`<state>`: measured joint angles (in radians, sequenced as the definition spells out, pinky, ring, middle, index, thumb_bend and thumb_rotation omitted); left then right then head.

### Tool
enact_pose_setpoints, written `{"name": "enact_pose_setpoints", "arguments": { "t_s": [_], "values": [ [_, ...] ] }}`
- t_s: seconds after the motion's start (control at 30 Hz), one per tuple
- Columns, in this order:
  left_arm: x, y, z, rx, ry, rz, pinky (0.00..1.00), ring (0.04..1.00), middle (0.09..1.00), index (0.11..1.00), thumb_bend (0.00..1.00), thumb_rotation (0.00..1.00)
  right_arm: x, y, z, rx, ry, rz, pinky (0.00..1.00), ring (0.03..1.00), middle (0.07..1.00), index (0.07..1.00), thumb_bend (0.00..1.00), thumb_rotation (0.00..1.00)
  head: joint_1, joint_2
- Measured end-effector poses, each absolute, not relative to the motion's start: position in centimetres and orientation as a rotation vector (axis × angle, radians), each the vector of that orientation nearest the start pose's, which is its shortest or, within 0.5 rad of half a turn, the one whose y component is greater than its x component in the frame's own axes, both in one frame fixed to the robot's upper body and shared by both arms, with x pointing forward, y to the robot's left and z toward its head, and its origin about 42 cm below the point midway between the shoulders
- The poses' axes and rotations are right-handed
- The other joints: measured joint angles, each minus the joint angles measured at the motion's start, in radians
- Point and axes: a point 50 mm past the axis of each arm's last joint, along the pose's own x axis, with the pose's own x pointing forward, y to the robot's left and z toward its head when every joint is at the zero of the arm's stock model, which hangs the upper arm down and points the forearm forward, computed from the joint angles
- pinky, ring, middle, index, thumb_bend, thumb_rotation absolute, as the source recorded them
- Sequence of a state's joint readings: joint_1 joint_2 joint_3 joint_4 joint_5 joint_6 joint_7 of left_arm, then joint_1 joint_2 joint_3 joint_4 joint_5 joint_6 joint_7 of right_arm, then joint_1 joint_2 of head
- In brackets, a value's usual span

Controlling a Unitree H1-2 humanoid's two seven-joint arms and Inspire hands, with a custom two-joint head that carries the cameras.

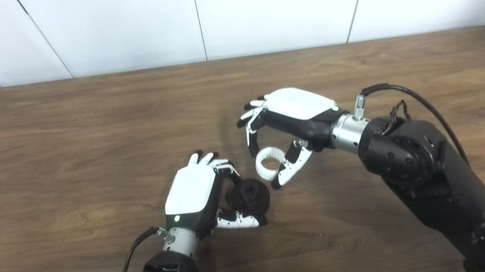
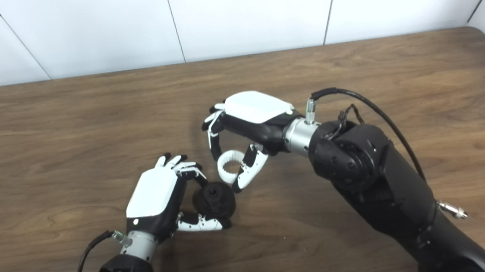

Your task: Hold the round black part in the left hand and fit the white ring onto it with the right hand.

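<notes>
1. Left eye view. Table (image 1: 73, 136): brown wood grain, with white wall panels behind its far edge.
2. Left eye view. Left hand (image 1: 195, 191): enters from the bottom left, white back plate uppermost. Its fingers (image 1: 227, 168) curl over the top of the round black part (image 1: 250, 196) and the thumb lies under it, so the part is clamped between them, low over the table just right of the palm.
3. Left eye view. Right hand (image 1: 292, 114): reaches in from the right on a bulky black arm with a cable looping over the wrist. Fingers (image 1: 250, 126) and thumb are closed on the white ring (image 1: 267, 163), which hangs below the palm.
4. Left eye view. The ring sits just above and right of the black part; a narrow gap shows between them, not touching.
5. Right eye view. Same layout, shifted left. Left hand (image 2: 157, 195) grips the black part (image 2: 214, 201); a small hole shows in the part's face.
6. Right eye view. Right hand (image 2: 256, 113) pinches the ring (image 2: 229, 166), its opening facing roughly the camera, close beside the black part and not seated on it.
</notes>
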<state>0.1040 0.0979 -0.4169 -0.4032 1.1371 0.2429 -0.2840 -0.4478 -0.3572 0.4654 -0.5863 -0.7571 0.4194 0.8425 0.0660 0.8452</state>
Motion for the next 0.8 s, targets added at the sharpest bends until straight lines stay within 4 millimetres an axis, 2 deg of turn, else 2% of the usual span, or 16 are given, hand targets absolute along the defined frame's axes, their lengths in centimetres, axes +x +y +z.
{"name": "enact_pose_setpoints", "arguments": {
  "t_s": [0.4, 0.8],
  "values": [
    [22.5, 13.3, 15.4, 1.156, -0.099, -0.311, 1.00, 0.898, 0.771, 0.481, 0.52, 0.05, 29.4, -13.4, 28.2, -1.227, -0.305, 0.805, 1.00, 0.948, 0.851, 0.483, 0.52, 0.14, 0.014, 0.011],
    [22.5, 13.1, 15.4, 1.162, -0.101, -0.316, 1.00, 0.899, 0.778, 0.480, 0.52, 0.05, 29.4, -12.6, 27.1, -1.234, -0.304, 0.833, 1.00, 0.949, 0.851, 0.483, 0.52, 0.14, 0.014, 0.017]
  ]
}}
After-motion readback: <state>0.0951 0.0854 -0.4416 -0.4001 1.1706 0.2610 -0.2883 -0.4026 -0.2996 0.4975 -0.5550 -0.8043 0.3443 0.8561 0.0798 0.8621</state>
